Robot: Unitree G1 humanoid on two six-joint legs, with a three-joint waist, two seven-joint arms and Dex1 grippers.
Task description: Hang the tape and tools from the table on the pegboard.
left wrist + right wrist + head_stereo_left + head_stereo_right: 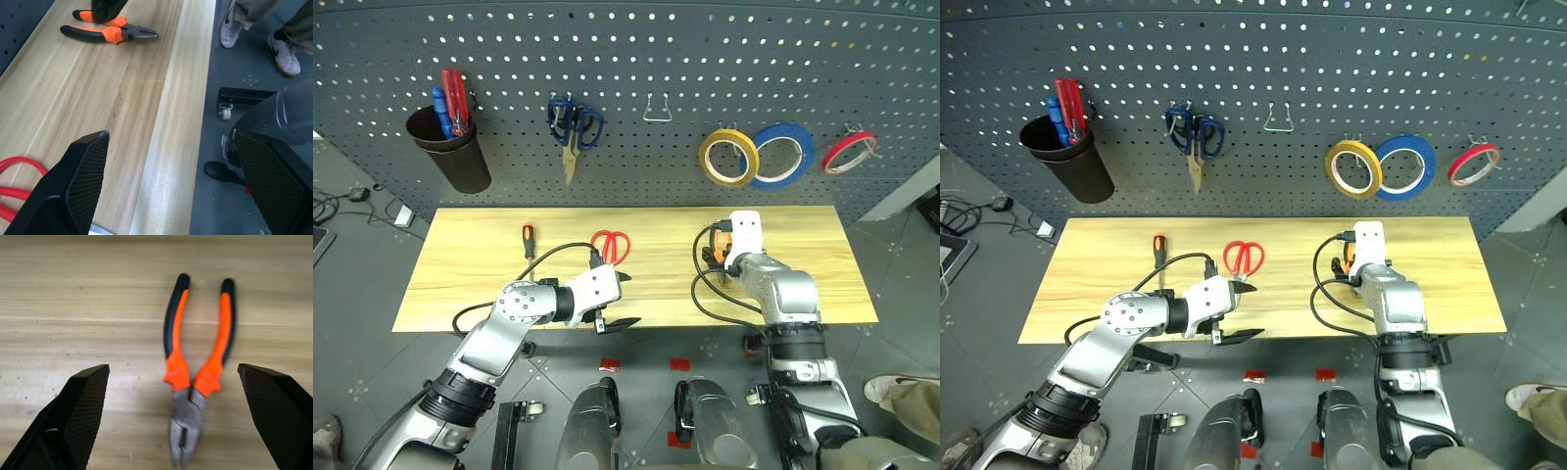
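Observation:
On the table [460, 279] lie the slim screwdriver [528, 238], the red-handled scissors [611, 245] and the orange-and-black pliers [195, 367]. My right gripper [172, 369] hangs open above the pliers, one finger on each side of them, touching nothing. My left gripper [626, 301] is open and empty over the table's front edge, near the red scissors, whose handle shows in the left wrist view [14, 181]. The blue tape [783, 155] hangs on the pegboard [636, 49] beside the yellow roll [728, 157].
The pegboard also carries a black cup [455, 152] with red and blue handles in it, blue-handled scissors [575, 125], an empty wire hook [657, 110] and a red roll [849, 152]. A person's shoes [286, 49] stand on the floor past the table's right end.

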